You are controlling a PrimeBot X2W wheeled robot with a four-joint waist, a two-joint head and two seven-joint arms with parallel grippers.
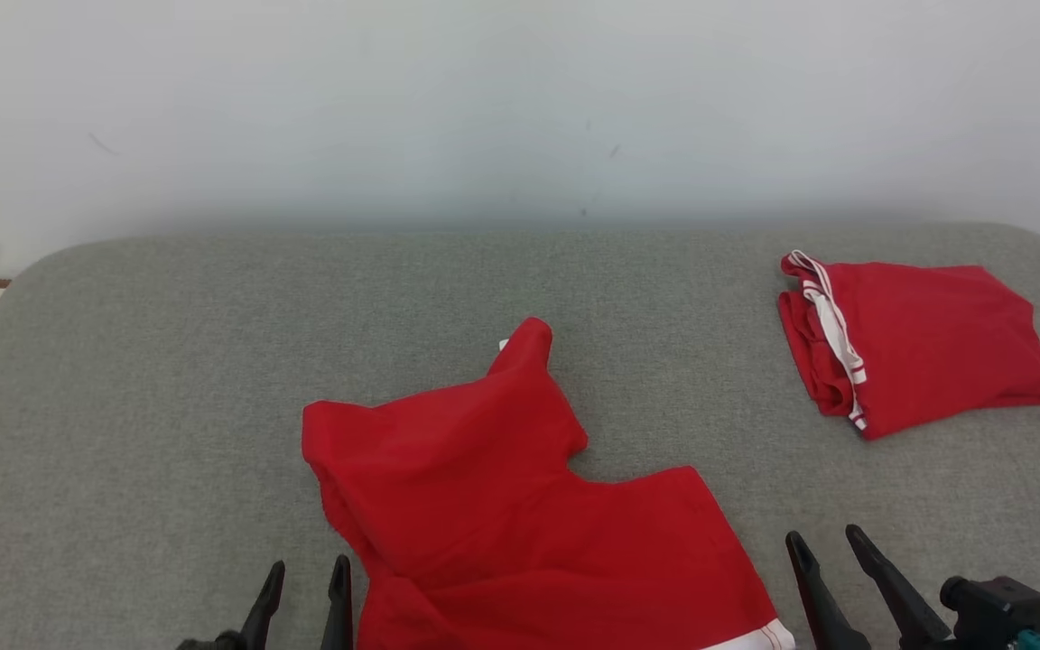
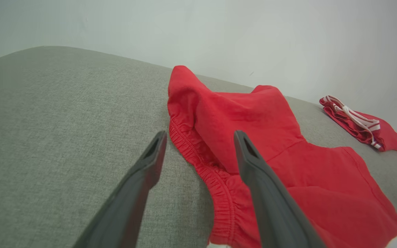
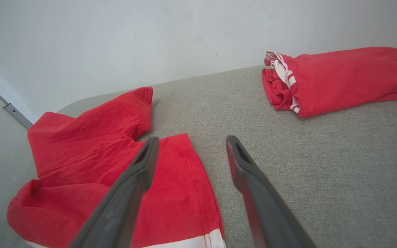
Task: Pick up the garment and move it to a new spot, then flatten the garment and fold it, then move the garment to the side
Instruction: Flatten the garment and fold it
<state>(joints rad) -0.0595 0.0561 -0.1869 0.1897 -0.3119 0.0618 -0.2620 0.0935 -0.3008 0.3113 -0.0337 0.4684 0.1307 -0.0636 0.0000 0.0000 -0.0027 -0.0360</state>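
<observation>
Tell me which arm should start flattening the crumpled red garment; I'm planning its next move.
Left, probably: the left gripper, jaws open, straddles the bunched waistband of the crumpled garment; the right gripper hangs over cushion beside its edge.

The left gripper point(image 2: 200, 137) holds its two dark fingers spread wide, gripping nothing. One finger shows over the bare grey cushion point(image 2: 47, 131), the other over the crumpled red garment point(image 2: 253, 110), whose gathered waistband edge runs up between them. A folded red bundle point(image 2: 364, 124) with white stripes lies apart, near the cushion's far right edge, below the white wall point(image 2: 253, 31).
</observation>
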